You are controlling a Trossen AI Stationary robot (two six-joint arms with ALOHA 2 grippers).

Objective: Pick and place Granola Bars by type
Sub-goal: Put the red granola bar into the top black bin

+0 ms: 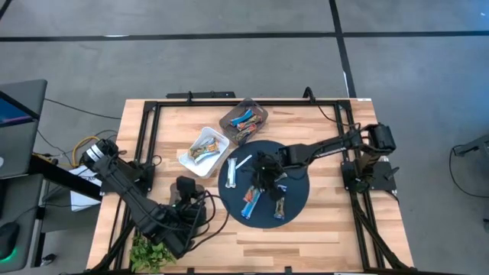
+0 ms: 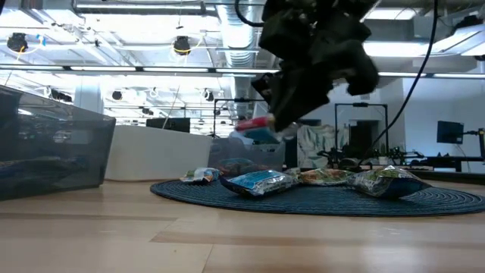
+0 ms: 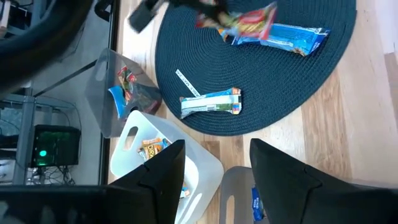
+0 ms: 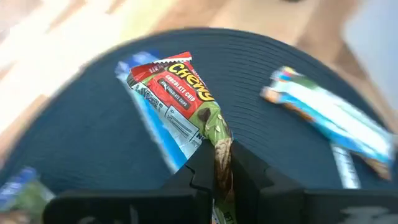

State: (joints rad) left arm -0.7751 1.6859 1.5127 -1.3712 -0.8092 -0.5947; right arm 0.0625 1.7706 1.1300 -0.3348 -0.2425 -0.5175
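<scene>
My right gripper hangs over the round dark-blue mat, shut on a red-wrapped granola bar, which the low view shows well above the mat. More bars lie flat on the mat: a blue one, a silvery-white one and others. The left wrist view shows a white-and-blue bar and a blue bar on the mat. My left gripper is open and waits near the table's left front, touching nothing. My right gripper pinches the red bar between its two fingers around its middle, coming from above. The bar is lifted clear of the mat and sticks out tilted from the fingers, both ends in the air.
A white tray with bars in it and a dark see-through tray with bars stand behind the mat toward the far left. Black frame rails run along the table's sides. A small green plant sits at the near left corner.
</scene>
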